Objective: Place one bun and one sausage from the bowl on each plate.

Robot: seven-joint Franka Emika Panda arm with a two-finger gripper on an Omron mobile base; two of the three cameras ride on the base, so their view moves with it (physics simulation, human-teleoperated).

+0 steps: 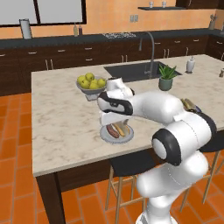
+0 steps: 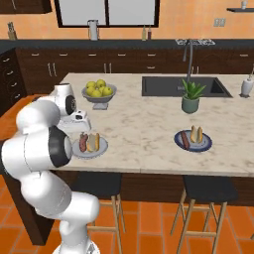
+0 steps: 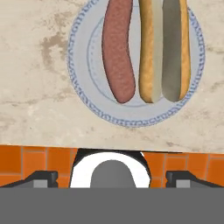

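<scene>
Gripper state: we are seeing the two dark finger tips of the gripper (image 3: 112, 177) standing wide apart at the bottom corners of the hand view, with nothing between them; it is holding nothing.
Plate under the hand: the small flat pale grey plate with a fine blue patterned rim (image 3: 83, 94) is lying straight ahead of the gripper, along its line of sight, close to the counter edge.
What the plate is carrying: a reddish-brown sausage (image 3: 118, 52) and a split tan bun (image 3: 165, 52) are lying side by side, touching or nearly so, both fully on the plate.
Long axes: both are running away from the finger tips, roughly across the line that joins the two tips.
Other plate: the blue-grey plate with a darker rim (image 2: 193, 145) is sitting well apart to the robot's right, already carrying its own bun and sausage.
Task judgement: we are reading both plates as filled, so the coming move is likely a plain retreat straight back from the plate.
Risk: we are expecting little, as the open tips are clear of the food.
</scene>
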